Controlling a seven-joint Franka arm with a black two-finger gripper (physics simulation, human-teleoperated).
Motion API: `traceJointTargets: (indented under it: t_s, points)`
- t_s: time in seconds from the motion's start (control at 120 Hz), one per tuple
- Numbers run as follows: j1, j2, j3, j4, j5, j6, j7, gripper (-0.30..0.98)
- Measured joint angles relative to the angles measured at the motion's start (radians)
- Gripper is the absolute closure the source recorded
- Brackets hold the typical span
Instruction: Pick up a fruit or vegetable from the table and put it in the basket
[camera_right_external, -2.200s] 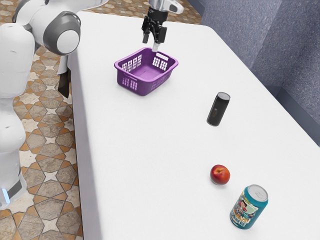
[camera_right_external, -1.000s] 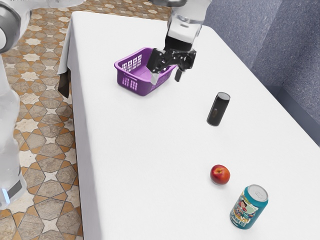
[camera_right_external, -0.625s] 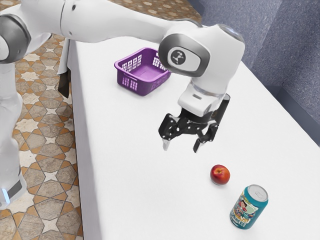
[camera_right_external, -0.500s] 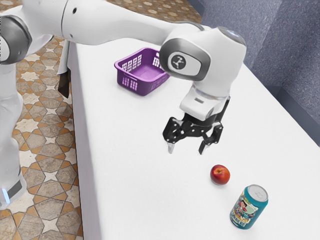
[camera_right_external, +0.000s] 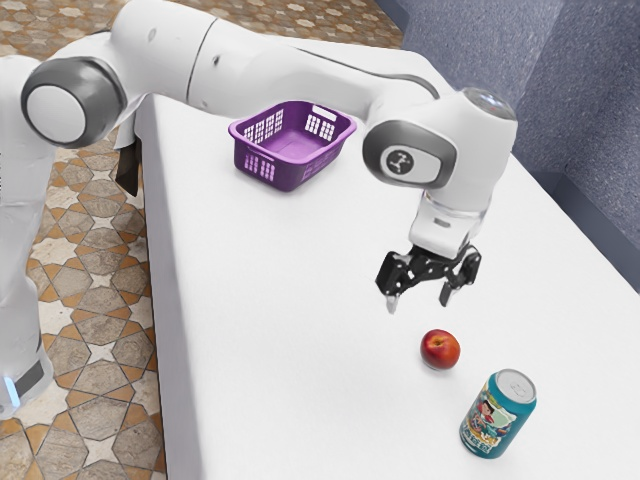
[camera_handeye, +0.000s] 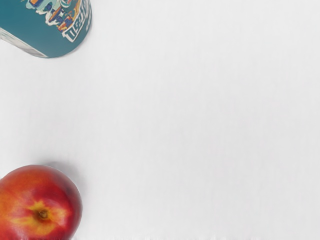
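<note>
Approach step: gripper (camera_right_external: 419, 300) spread, empty, raised near nectarine (camera_right_external: 440, 350). Nectarine's on worktop (camera_right_external: 300, 320), well in from the arm-side edge, near can (camera_right_external: 498, 414). Next: centre over nectarine, lower clear of can, close.

Wrist view: the frame edge crops both the red fruit (camera_handeye: 37, 200) and the teal can (camera_handeye: 55, 35). Exterior view: the can's small label print is illegible to me. The near wall of the purple basket (camera_right_external: 298, 176) conceals part of its floor. My arm (camera_right_external: 255, 80) covers part of the far edge of the table (camera_right_external: 280, 300); the frame truncates both.
</note>
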Motion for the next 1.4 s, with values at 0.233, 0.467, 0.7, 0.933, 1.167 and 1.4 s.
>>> traceJointTargets:
  t_s: [0.233, 0.467, 0.7, 0.933, 1.167, 1.4]
  points:
    - [-0.002, 0.141, 0.005, 0.120, 0.043, 0.011, -0.009, 0.00]
    - [-0.007, 0.192, 0.016, 0.144, 0.056, 0.014, -0.014, 0.00]
    - [-0.010, 0.227, 0.061, 0.147, 0.058, 0.023, -0.014, 0.00]
    - [-0.017, 0.249, 0.063, 0.156, 0.059, 0.043, -0.014, 0.00]
    - [-0.041, 0.284, 0.076, 0.173, 0.059, 0.072, -0.016, 0.00]
    - [-0.055, 0.310, 0.097, 0.175, 0.059, 0.106, -0.017, 0.00]
